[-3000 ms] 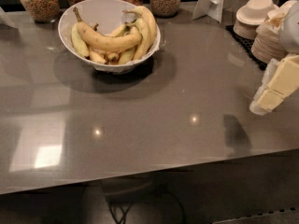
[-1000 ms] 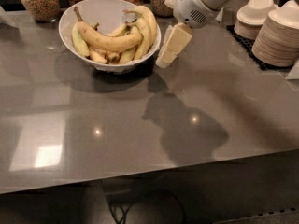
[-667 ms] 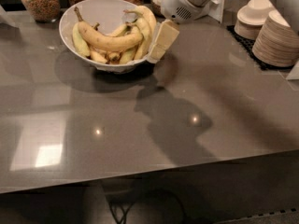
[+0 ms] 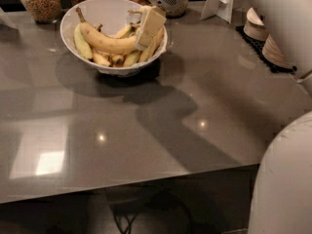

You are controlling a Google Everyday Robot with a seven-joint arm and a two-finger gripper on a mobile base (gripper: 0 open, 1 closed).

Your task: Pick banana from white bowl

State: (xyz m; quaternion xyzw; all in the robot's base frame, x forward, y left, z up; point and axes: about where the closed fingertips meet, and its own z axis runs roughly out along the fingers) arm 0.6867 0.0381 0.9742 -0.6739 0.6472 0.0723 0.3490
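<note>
Glossy grey tabletop (image 4: 87,111); blocky cream tool (image 4: 149,28) over curved banana (image 4: 105,42) in round white bowl (image 4: 102,9); grip state unclear.

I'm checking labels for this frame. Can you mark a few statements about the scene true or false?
1. The tool is over the right side of the bowl. True.
2. The banana hangs lifted clear of the bowl. False: it lies in the bowl, on top of other bananas.
3. Jars stand behind the bowl. True.
4. The bowl holds a single banana. False: it holds several.
5. Stacked dishes sit left of the bowl. False: they are far to its right, at the edge of the view.
</note>
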